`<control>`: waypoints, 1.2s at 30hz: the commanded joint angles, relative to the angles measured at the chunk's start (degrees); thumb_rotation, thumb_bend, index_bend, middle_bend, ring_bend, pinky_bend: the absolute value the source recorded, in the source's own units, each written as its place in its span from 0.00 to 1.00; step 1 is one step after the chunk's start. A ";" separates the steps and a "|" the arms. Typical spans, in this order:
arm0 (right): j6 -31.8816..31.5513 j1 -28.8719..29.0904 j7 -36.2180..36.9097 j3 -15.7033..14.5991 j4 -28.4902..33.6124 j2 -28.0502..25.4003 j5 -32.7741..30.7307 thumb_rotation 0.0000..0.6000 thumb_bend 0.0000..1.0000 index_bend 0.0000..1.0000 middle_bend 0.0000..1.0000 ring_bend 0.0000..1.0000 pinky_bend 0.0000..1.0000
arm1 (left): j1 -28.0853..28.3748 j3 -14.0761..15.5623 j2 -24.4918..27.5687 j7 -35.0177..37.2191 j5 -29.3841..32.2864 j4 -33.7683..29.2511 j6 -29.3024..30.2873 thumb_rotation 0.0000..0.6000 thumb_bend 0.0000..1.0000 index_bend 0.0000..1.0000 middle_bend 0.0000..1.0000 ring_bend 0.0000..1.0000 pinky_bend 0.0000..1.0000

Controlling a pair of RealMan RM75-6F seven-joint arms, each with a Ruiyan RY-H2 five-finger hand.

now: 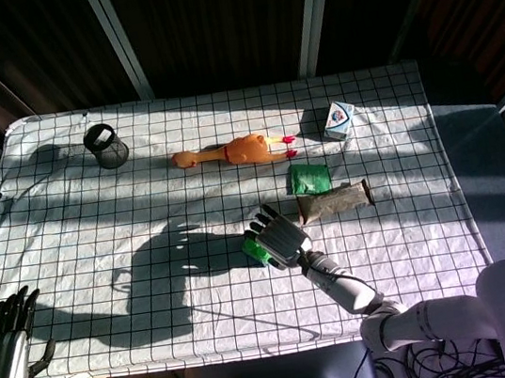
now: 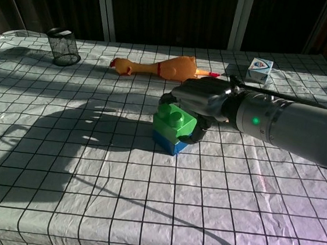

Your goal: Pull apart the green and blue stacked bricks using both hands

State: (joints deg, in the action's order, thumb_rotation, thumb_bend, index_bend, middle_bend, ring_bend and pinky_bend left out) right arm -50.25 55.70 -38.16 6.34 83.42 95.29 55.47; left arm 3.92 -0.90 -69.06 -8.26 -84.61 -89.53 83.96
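Metallic right hand (image 2: 198, 100) on studded green brick (image 2: 174, 121), blue brick (image 2: 168, 142) beneath

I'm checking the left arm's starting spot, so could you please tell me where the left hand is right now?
In the head view, the left hand sits at the table's near-left corner, far from the bricks; the chest view does not show it.

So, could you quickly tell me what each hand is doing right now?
Left hand: open, holding nothing, at the table edge.
Right hand: closing around the green brick; grip uncertain.
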 commanded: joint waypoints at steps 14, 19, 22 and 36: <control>-9.17 -5.96 21.75 2.85 8.63 -7.21 17.08 1.00 0.30 0.80 0.55 0.31 0.22 | 6.31 1.80 -5.95 42.47 -15.25 15.61 4.57 1.00 0.37 0.00 0.00 0.00 0.08; -9.91 -7.00 27.31 5.32 13.49 -9.76 17.33 1.00 0.30 0.81 0.56 0.31 0.22 | 9.30 2.08 -13.08 61.13 -15.91 22.56 4.82 1.00 0.34 0.00 0.00 0.00 0.07; -9.81 -7.39 29.48 6.32 15.23 -10.10 16.49 1.00 0.30 0.81 0.56 0.31 0.22 | 10.58 1.00 -16.33 68.61 -14.68 23.60 5.03 1.00 0.33 0.00 0.00 0.00 0.07; -9.09 -6.02 31.58 10.30 16.01 -4.86 11.75 1.00 0.30 0.82 0.57 0.31 0.22 | 16.71 -2.42 -24.88 79.60 -9.49 22.31 -0.41 1.00 0.29 0.00 0.00 0.00 0.06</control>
State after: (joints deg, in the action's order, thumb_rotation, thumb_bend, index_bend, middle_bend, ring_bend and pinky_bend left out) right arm -59.34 49.39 -6.78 16.22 99.60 89.78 67.69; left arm 20.20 -2.96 -93.37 71.07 -94.59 -66.87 84.01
